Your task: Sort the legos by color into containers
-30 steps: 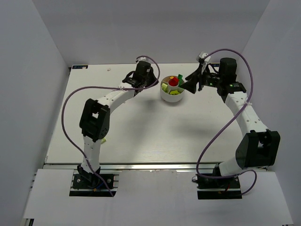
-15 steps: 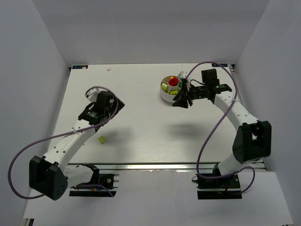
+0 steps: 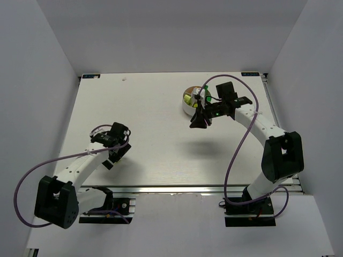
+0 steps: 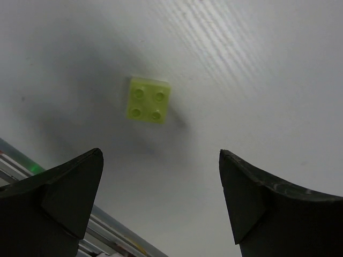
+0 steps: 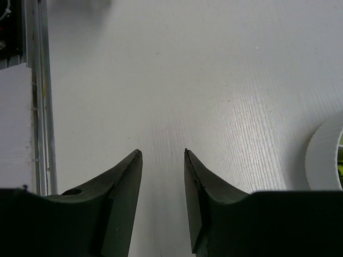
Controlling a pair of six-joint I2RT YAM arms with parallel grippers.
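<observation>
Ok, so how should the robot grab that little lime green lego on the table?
Probably by two opposite flat sides of the lime lego, coming straight down from above. It lies flat on the table, studs up, nothing touching it, so its sides are free. The open left gripper looks wide enough to straddle it.

Lime brick (image 4: 149, 100) (studs up) on table (image 4: 257, 64)

Both arms have white link shells w/ black joint housings: left arm (image 3: 80, 164), right arm (image 3: 263, 123). A purple cable (image 3: 233, 163) loops along each. Black base plates (image 3: 249, 211). Left tool (image 4: 159, 155) & right tool (image 5: 162, 152) have matte black wedge fingers w/ tapered tips.
</observation>
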